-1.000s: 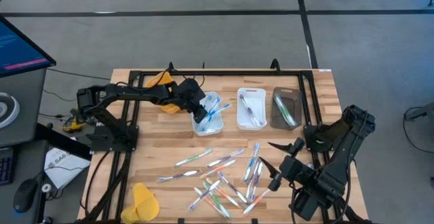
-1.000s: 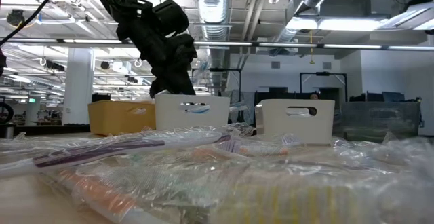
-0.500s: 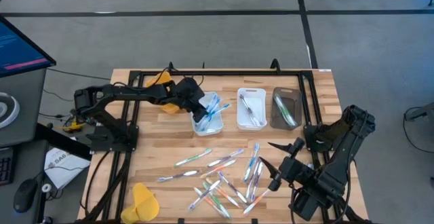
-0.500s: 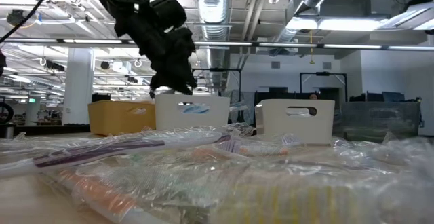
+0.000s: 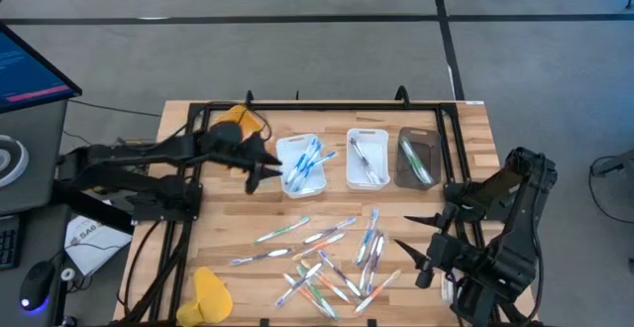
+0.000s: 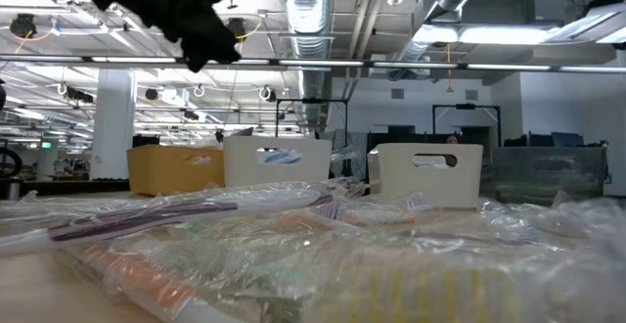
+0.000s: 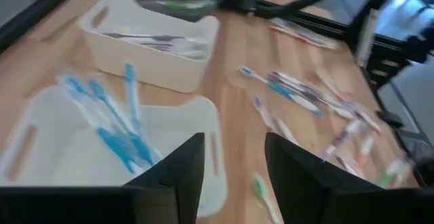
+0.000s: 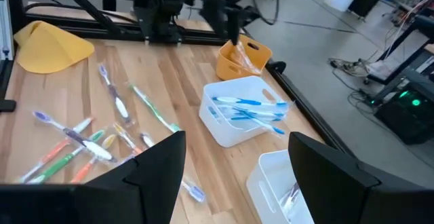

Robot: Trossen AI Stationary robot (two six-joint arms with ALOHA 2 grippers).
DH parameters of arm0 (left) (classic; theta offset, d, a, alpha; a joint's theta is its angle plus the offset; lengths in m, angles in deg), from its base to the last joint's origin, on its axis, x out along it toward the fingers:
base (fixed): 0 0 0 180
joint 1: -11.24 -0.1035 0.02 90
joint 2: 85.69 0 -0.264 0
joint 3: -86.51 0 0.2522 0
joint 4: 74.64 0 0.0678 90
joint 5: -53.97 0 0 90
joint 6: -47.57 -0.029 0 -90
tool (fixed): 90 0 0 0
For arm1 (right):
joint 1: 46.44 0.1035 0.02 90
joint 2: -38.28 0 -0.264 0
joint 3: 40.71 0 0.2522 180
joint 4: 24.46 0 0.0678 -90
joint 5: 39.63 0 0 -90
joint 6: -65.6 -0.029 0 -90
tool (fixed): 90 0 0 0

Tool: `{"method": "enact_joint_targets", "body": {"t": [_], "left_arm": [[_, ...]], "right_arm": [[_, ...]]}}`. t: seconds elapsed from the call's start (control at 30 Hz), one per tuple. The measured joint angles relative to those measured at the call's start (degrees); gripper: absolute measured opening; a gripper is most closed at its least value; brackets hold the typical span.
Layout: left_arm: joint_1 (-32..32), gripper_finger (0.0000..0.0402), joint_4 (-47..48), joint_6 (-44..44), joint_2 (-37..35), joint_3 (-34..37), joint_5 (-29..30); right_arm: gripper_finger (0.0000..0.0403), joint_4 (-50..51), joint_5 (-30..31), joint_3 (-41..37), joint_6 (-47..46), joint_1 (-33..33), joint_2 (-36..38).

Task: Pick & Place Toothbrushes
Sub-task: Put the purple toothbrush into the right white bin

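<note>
Where plastic wrap blurs low view, toothbrushes (image 6: 147, 220) barely readable.

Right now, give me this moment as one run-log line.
left gripper: open, empty, beside white bin | blue toothbrushes: in bin | right gripper: open, waiting | loose toothbrushes: on table

Wooden table (image 5: 218, 243): toothbrushes (image 5: 327, 258), perhaps four trays (image 5: 369, 159)

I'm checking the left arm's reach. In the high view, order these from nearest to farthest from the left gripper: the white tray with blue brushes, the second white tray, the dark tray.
From the left gripper:
1. White tray with blue brushes, right beside it.
2. Second white tray, mid-table.
3. Dark tray, toward the right arm's side.
</note>
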Motion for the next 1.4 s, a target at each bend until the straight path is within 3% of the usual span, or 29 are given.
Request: {"method": "enact_joint_targets", "body": {"t": [0.27,0.47,0.63,0.8,1.0,1.2,1.4], "left_arm": [[4.1,0.0145,-17.1,0.1,-11.6,15.6,0.0],[4.3,0.0143,-27.2,0.0,-13.0,19.6,0.0],[4.3,0.0143,-29.2,0.1,-12.9,20.2,0.0],[5.2,0.0143,-29.3,0.1,-12.9,20.2,0.0],[6.9,0.0143,-29.3,0.1,-12.9,20.2,0.0],[7.5,0.0140,-29.2,0.1,-12.9,20.3,0.0],[8.4,0.0140,-30.0,0.1,-12.9,24.0,0.7]], "right_arm": [[0.0255,0.0,-1.6,-6.3,-3.2,-4.0,5.1],[0.0255,-1.0,-1.7,-21.6,-16.0,-3.3,13.9],[0.0255,-12.2,1.2,-35.3,-23.3,-0.6,19.1],[0.0255,-21.6,3.4,-42.0,-11.6,-0.1,19.0],[0.0255,-29.7,3.1,-42.4,3.6,-3.5,15.3],[0.0255,-36.1,2.9,-42.4,5.6,-6.4,13.9],[0.0255,-36.3,2.8,-42.4,14.8,-8.4,13.9]]}}
